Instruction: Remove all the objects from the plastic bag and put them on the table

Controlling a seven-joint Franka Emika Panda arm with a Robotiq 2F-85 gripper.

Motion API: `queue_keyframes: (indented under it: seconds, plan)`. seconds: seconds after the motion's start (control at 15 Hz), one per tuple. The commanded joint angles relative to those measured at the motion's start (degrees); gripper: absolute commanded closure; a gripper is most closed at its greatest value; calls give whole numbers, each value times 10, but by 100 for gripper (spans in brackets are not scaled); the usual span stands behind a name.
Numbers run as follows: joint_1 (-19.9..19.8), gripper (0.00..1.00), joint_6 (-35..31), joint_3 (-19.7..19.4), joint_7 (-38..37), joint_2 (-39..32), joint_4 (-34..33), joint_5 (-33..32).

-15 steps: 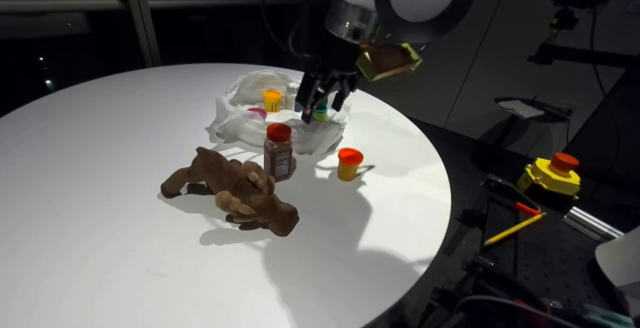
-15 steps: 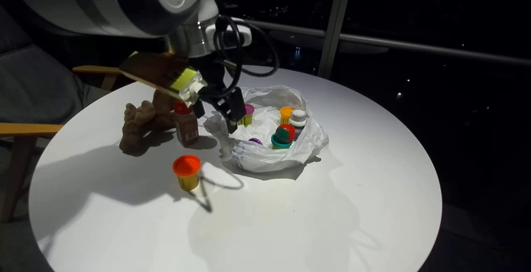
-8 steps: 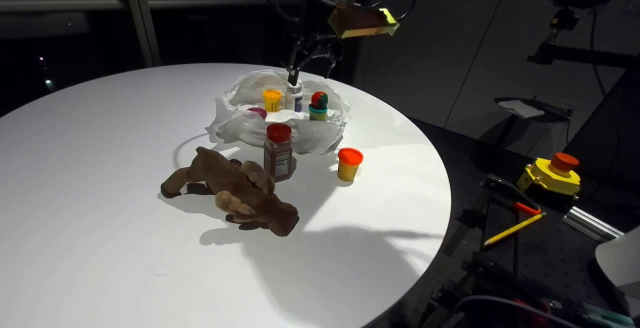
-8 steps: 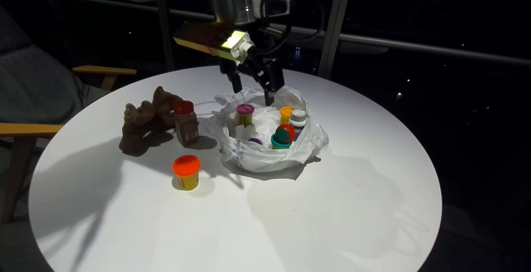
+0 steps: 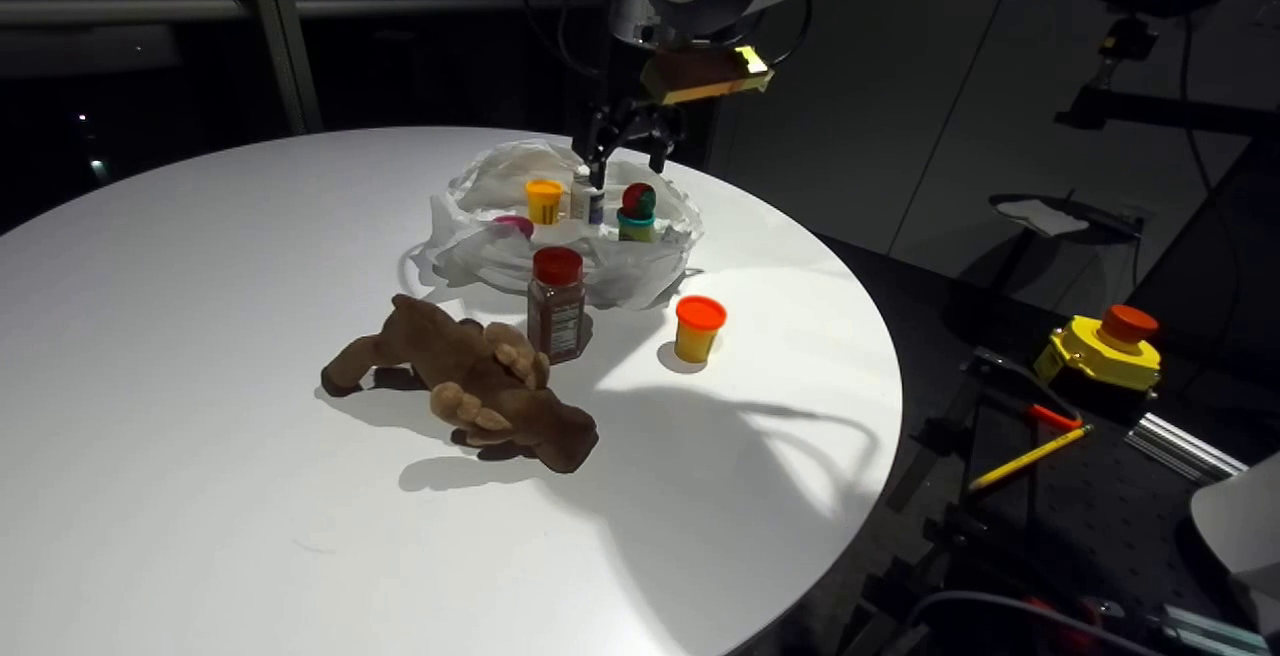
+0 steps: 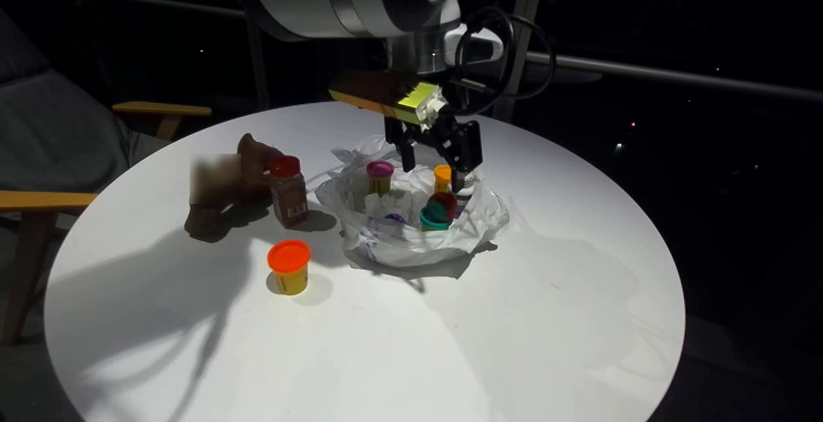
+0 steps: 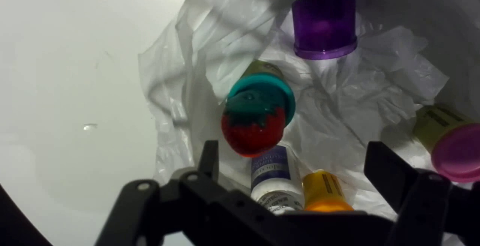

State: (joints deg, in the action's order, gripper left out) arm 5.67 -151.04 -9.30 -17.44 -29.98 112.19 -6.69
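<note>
The white plastic bag (image 6: 411, 251) lies open on the table, its rim crumpled outward. Inside are a teal-lidded tub (image 7: 288, 96) with a red and green strawberry-like item (image 7: 253, 126) on its lid, a white bottle with a purple label (image 7: 273, 171), a yellow tub with an orange lid (image 7: 324, 188), a pink-lidded tub (image 7: 457, 152) and a purple cup (image 7: 324, 24). My gripper (image 7: 291, 159) is open and empty, pointing down above the bag. In the wrist view the bottle and orange-lidded tub show between its fingers. In both exterior views the gripper (image 5: 628, 172) (image 6: 433, 176) hangs over the bag.
Outside the bag on the round white table (image 6: 514, 345) stand a yellow tub with a red-orange lid (image 6: 289, 267) and a red-lidded spice jar (image 5: 557, 306). A brown plush animal (image 5: 465, 376) lies beside the jar. A window frame stands behind the table.
My open gripper has moved from beside the spice jar to over the bag, then lower and toward the bottle and teal-lidded tub. The objects have not moved.
</note>
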Motion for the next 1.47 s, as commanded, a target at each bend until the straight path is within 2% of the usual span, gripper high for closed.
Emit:
queue_keyframes:
  seconds: [0.0, 0.2, 0.27, 0.47, 0.8, 1.07, 1.13, 1.27, 1.33, 1.4]
  plan:
    - [-9, 0, 18, 0, 0, -49, -58, 3]
    - [-21, 0, 31, 6, 7, -75, -80, 16]
    - [-23, 9, 37, 7, 8, -80, -86, 18]
    - [-25, 42, 37, 3, 4, -85, -90, 20]
    - [-14, 80, 24, -9, -15, -60, -69, 12]
    - [-7, 90, 25, -12, -26, -46, -63, 8]
    - [-5, 85, 24, -12, -29, -45, -63, 7]
    - [-2, 83, 26, -12, -33, -46, -65, 6]
    - [-2, 63, 27, -10, -33, -48, -67, 7]
    - [-3, 57, 27, -8, -33, -47, -67, 9]
